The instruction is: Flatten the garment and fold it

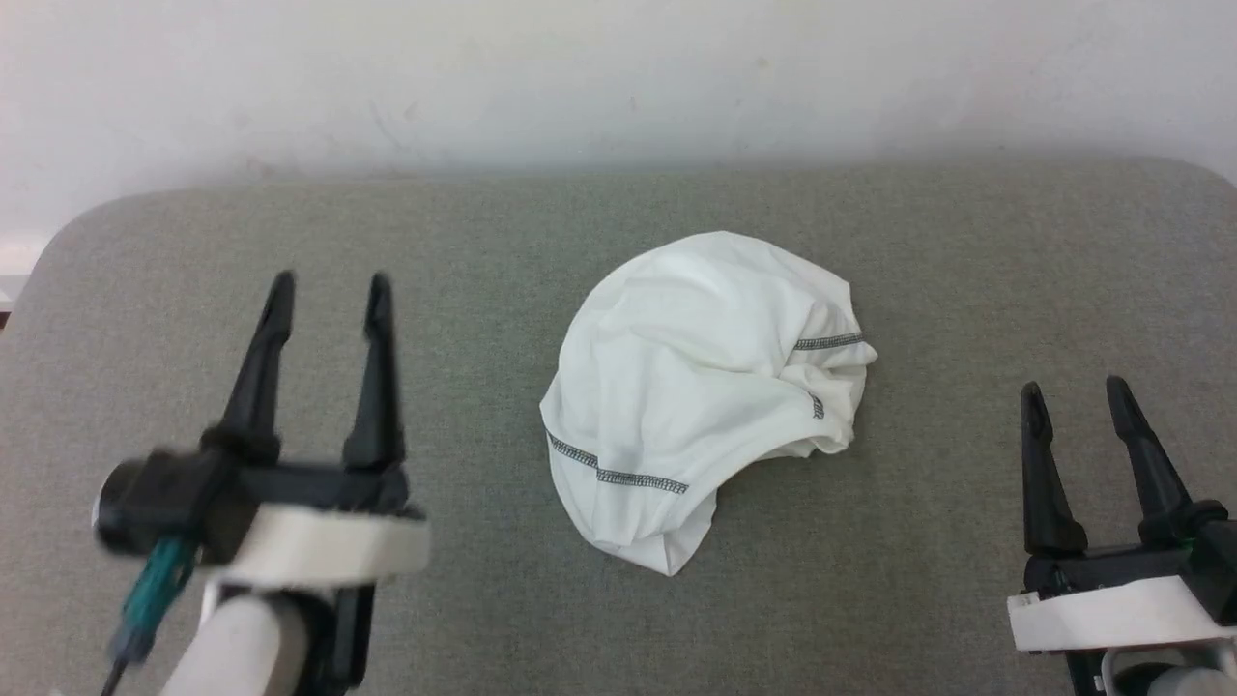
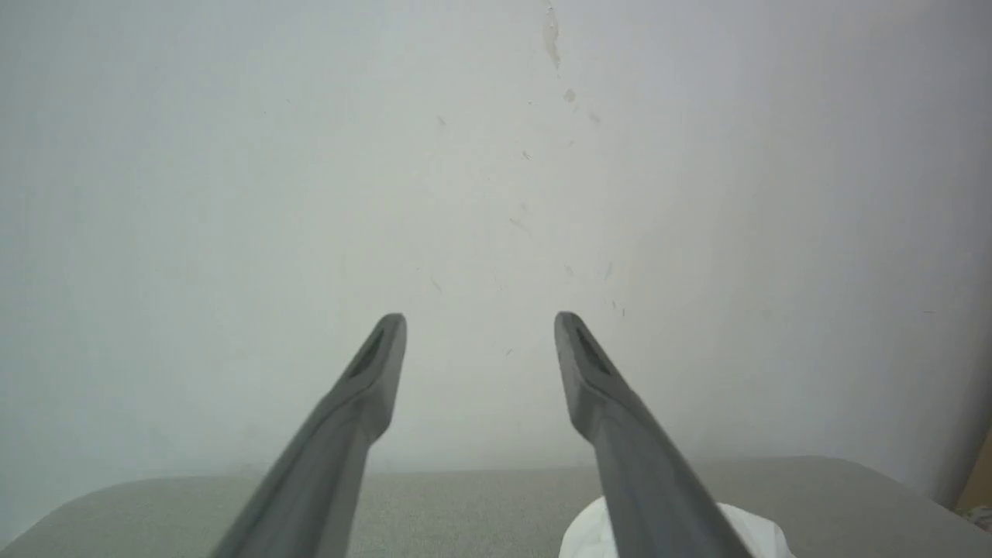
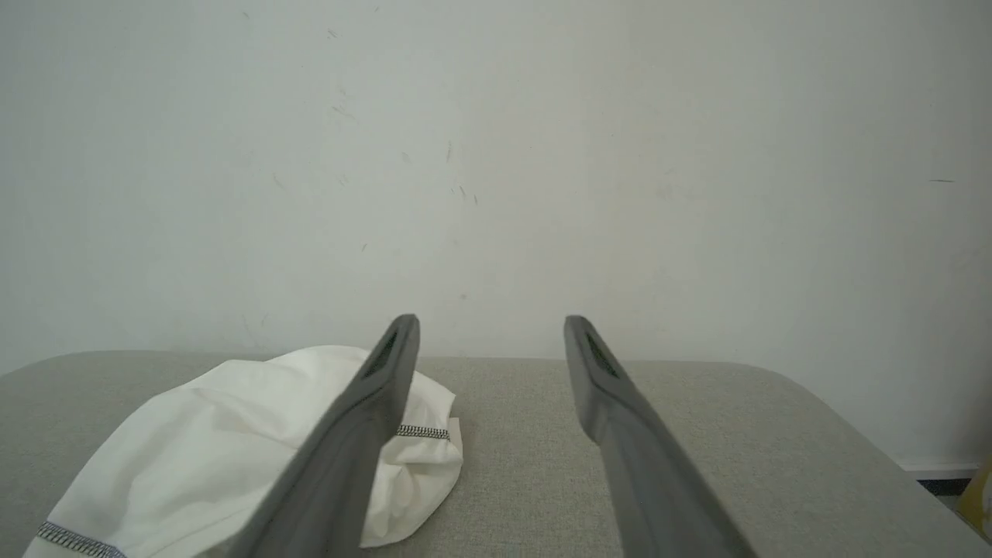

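The garment [image 1: 701,396] lies bunched in a rounded, crumpled heap near the middle of the grey padded table [image 1: 966,251], with short runs of dark zigzag stitching showing along its near-left edge and on its right side. The left gripper [image 1: 329,288] hovers over the table well to the left of the heap, its two dark fingers spread wide with nothing between them. The right gripper [image 1: 1075,391] sits at the lower right, apart from the cloth, its fingers likewise spread and empty. In the left wrist view, the left gripper [image 2: 479,319] points at the pale wall [image 2: 232,155], and a bit of the garment [image 2: 585,539] peeks out at the bottom beside the right-hand finger. In the right wrist view, the right gripper [image 3: 490,319] faces the same wall, with the garment [image 3: 194,434] resting on the table behind its left-hand finger.
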Motion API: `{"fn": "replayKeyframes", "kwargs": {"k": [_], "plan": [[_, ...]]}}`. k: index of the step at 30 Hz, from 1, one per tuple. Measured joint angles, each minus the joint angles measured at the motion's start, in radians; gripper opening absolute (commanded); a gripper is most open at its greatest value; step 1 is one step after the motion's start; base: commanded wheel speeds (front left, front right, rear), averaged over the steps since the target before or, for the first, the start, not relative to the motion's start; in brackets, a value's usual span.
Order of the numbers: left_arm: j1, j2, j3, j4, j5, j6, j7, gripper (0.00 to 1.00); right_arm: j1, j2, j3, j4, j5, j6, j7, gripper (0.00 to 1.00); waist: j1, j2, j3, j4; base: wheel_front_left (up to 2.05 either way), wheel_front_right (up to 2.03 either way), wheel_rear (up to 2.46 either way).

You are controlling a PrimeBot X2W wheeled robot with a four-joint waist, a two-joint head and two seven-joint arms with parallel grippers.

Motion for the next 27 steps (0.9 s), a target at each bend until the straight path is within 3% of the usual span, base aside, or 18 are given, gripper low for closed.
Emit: {"fn": "replayKeyframes", "kwargs": {"k": [3,6,15,27], "plan": [[0.151,-0.015,0.086,-0.1,0.101,0.012,0.0,1.0,0.007,0.0,-0.001,0.005,0.001,0.0,0.0,1.0,0.0001,0.0,0.001,0.006,0.0,0.0,0.0],[0.292,-0.028,0.125,-0.107,0.169,0.007,0.0,1.0,0.015,0.0,-0.003,0.013,0.005,0.0,-0.001,1.0,0.0,0.0,0.001,0.015,0.0,0.0,0.0],[0.366,-0.146,0.207,-0.091,0.207,-0.104,0.0,1.0,0.0,0.0,-0.029,0.023,-0.008,0.0,0.04,1.0,0.0,0.0,0.002,0.062,0.0,0.0,0.0],[0.313,-0.264,0.274,-0.058,0.257,-0.234,0.0,1.0,-0.272,-0.008,-0.027,0.023,-0.136,0.0,0.388,1.0,0.0003,0.0,0.097,0.083,0.0,0.0,0.0]]}}
